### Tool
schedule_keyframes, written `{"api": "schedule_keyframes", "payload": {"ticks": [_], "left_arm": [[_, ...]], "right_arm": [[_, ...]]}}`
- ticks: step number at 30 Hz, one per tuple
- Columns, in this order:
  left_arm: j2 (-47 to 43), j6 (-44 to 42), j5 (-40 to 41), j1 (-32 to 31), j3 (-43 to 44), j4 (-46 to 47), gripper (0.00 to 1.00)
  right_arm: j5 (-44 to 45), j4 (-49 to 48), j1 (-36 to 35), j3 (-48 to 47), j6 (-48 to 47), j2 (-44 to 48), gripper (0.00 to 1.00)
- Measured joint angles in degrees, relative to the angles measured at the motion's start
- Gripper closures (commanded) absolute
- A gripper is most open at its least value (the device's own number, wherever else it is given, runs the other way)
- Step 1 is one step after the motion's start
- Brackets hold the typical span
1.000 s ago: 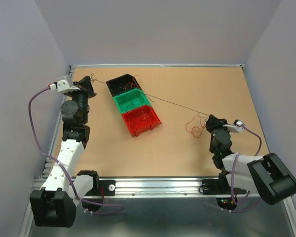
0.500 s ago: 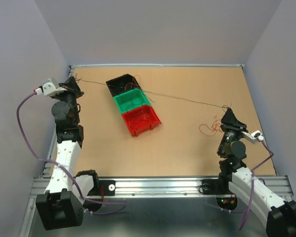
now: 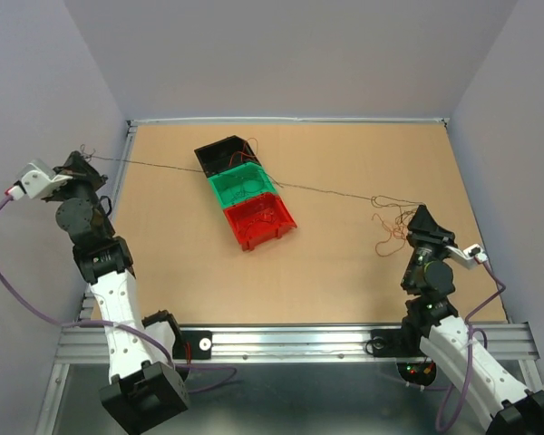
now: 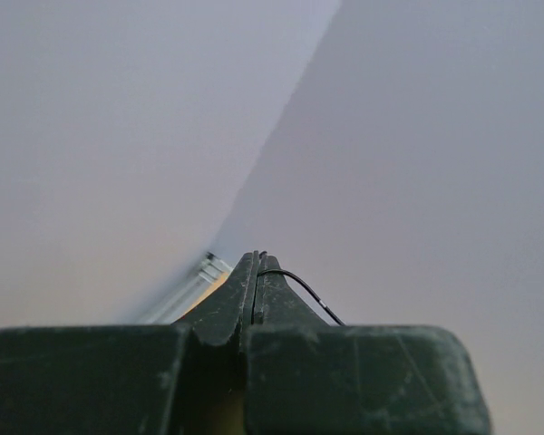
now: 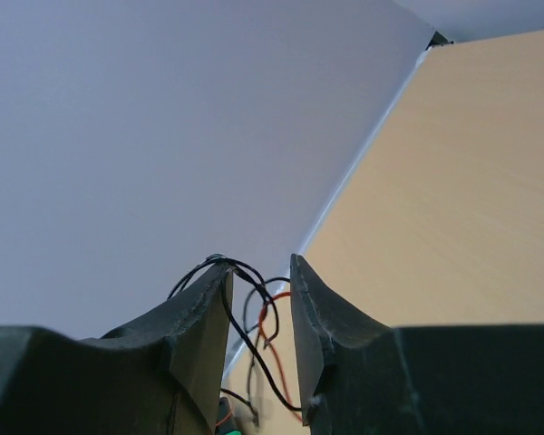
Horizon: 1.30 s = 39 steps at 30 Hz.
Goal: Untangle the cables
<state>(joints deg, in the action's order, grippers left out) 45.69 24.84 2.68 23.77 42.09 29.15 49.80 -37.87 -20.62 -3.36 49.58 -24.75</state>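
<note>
Left gripper (image 4: pixel 257 272): shut tight; the stretched strand (image 4: pixel 301 286) is pinched at the tips and trails out to one side.
Right gripper (image 5: pixel 258 283): a narrow gap is left between the jaws; black and red wires are looped over one tip and hang through the gap, and no firm pinch can be made out.
Cables (image 3: pixel 387 220): a loose orange-brown clump is seen just ahead of the right gripper, over the desk (image 3: pixel 344 272); the stretched strand is drawn out of it toward the left gripper.
Long axis: the strand runs gripper to gripper, nearly straight, and crosses the black bin (image 3: pixel 204 154) and the edge of the green bin (image 3: pixel 222 186); whether the bins are touched cannot be told.
Risk, slip: with the loops only hooked, the clump could be dragged off the right gripper by further pull.
Risk, snag: a bin could be caught and shifted if the strand is lowered.
Risk, knot: the clump could be tightened rather than freed if tension is raised.
</note>
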Motion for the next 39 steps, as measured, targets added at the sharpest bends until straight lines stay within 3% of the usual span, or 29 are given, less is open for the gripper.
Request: {"api": "schedule_keyframes", "payload": {"ticks": [7,12,14,17,18,20,22,23,24,29,32,36,39], "left_arm": [[0.50,0.96,-3.32,12.87,5.03,-4.83,1.00],[2.80,0.94,-5.99,15.30,9.14,-5.90,1.00],[2.78,1.01,-5.64,15.54,9.14,-6.21,1.00],[2.75,1.29,-5.22,16.76,9.09,-6.34,1.00],[2.64,1.36,-5.68,17.20,9.03,-6.25,1.00],[2.51,1.53,-7.63,17.75,8.83,-5.66,1.00],[2.12,1.86,-11.06,17.84,7.98,-3.96,1.00],[1.66,2.14,-14.16,17.84,7.10,-2.89,1.00],[1.33,2.34,-16.04,17.84,6.54,-2.23,1.00],[-3.43,2.73,-26.51,17.81,3.41,0.61,1.00],[-8.17,2.67,-29.31,17.81,3.30,2.14,1.00],[-11.85,2.69,-32.61,17.81,5.29,2.60,1.00],[-10.99,2.95,-35.23,17.68,11.10,1.99,1.00]], "right_arm": [[1.46,1.14,0.02,0.00,0.37,0.00,0.66],[2.60,1.55,0.11,0.00,0.39,0.07,0.81],[2.93,1.86,0.28,0.00,0.35,0.28,0.99],[3.50,2.23,0.31,0.00,0.83,0.81,0.98],[3.54,2.36,0.31,0.00,0.85,0.85,0.95],[2.86,2.56,0.31,0.00,0.28,0.92,0.73],[-0.44,2.27,0.33,0.00,-2.49,1.25,0.39],[-5.68,1.16,0.31,0.04,-6.12,1.29,0.12],[-9.18,0.02,0.33,0.07,-7.76,1.22,0.04],[-42.03,-8.74,0.42,0.09,-19.85,-5.01,0.00],[-59.80,-12.66,-1.25,0.02,-23.41,-16.55,0.00],[-65.79,-8.11,-16.48,-4.48,-31.85,-34.34,0.00],[-67.04,-5.49,-24.83,-10.43,-36.83,-42.62,0.00]]}}
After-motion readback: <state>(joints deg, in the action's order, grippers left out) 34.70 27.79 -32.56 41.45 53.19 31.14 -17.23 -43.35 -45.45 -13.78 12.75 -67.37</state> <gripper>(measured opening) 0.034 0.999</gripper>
